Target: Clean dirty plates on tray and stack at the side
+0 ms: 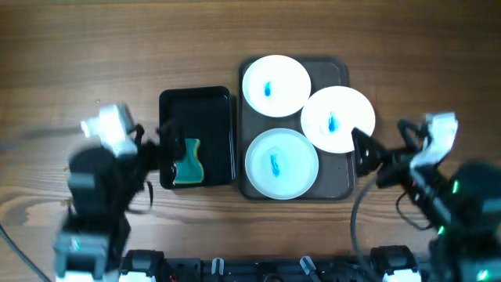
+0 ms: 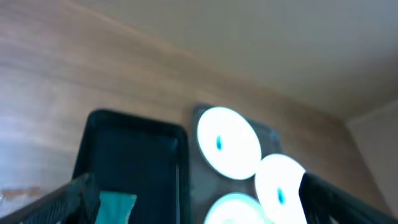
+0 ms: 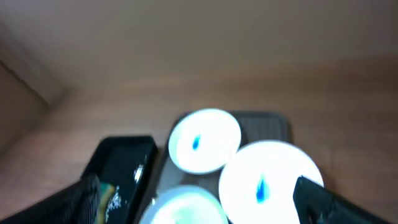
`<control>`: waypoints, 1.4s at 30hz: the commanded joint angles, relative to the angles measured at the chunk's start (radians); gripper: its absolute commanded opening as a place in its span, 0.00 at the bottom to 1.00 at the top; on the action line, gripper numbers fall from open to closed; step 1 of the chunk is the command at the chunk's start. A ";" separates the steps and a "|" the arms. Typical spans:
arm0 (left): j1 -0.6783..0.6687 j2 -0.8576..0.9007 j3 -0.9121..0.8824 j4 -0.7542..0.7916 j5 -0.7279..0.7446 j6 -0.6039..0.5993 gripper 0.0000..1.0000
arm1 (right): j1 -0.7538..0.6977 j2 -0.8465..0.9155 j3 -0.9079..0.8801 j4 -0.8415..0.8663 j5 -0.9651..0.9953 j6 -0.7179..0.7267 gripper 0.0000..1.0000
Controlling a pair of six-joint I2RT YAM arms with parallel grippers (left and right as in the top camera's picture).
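Three plates (image 1: 275,84) sit on the brown-grey tray (image 1: 335,186), all with a blue smear at centre, so by my read nothing is wiped and nothing is stacked at the side yet. The teal sponge (image 1: 188,163) lies in the near half of the glossy black tray (image 1: 168,102), its long axis roughly along that tray's length. The left gripper (image 1: 163,153) is high above the table, out to the left of the sponge – the sponge lies inboard of it, so that arm is clearly the nearer one for a pickup. The right gripper (image 1: 362,153) is high up too, well clear of the right-hand plate (image 1: 338,117). That plate reaches out past the tray's right rim and seems to overlap the far plate's rim. Both grippers look spread wide and empty. The wrist views settle that, with the left fingers (image 2: 348,199) and the right fingers (image 3: 329,202) at opposite bottom corners of their frames. Overhead alone wouldn't, because the left arm is smeared there. Overhead does give the plate layout. The left wrist view shows only the sponge's top edge (image 2: 117,205) between the fingers, and the right wrist view puts the right-hand plate (image 3: 267,177) dead ahead – both soft-focus.
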 commanded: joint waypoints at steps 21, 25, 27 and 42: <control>-0.077 0.995 0.140 -0.357 -0.096 -0.251 0.33 | 0.154 0.587 0.109 -0.339 -0.086 0.109 0.69; -0.077 1.094 0.140 -0.263 -0.097 -0.240 0.04 | 0.154 0.588 0.108 -0.309 -0.086 0.109 0.70; -0.075 1.081 0.177 -0.274 -0.097 -0.240 0.04 | 0.154 0.588 0.108 -0.305 -0.086 0.109 0.70; -0.079 1.084 0.187 -0.138 -0.216 -0.161 0.28 | 0.154 0.588 0.108 -0.292 -0.034 0.161 0.74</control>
